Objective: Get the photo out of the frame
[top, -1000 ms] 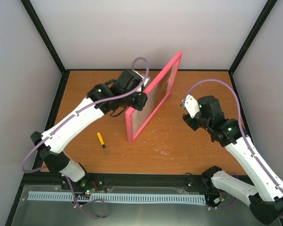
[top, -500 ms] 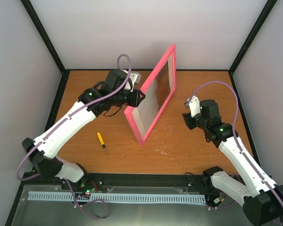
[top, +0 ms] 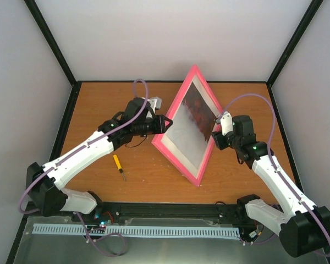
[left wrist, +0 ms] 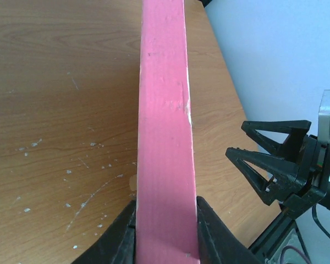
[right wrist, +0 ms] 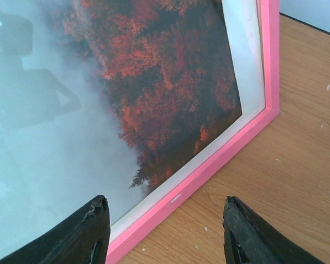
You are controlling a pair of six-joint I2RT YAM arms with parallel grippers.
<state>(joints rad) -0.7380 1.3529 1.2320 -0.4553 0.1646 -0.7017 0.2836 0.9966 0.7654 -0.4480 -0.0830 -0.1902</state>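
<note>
The left gripper, clamped on the pink picture frame's left edge, has swung it mid-table. The red-and-grey photo, still inside, now faces the nearby right gripper, fingers apart.

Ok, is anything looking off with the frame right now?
The frame sits askew: it is tipped up like a diamond, apparently on one corner, and only the left gripper clamps its edge. The photo is inside, with no damage visible. The right gripper is open in front of it.
</note>
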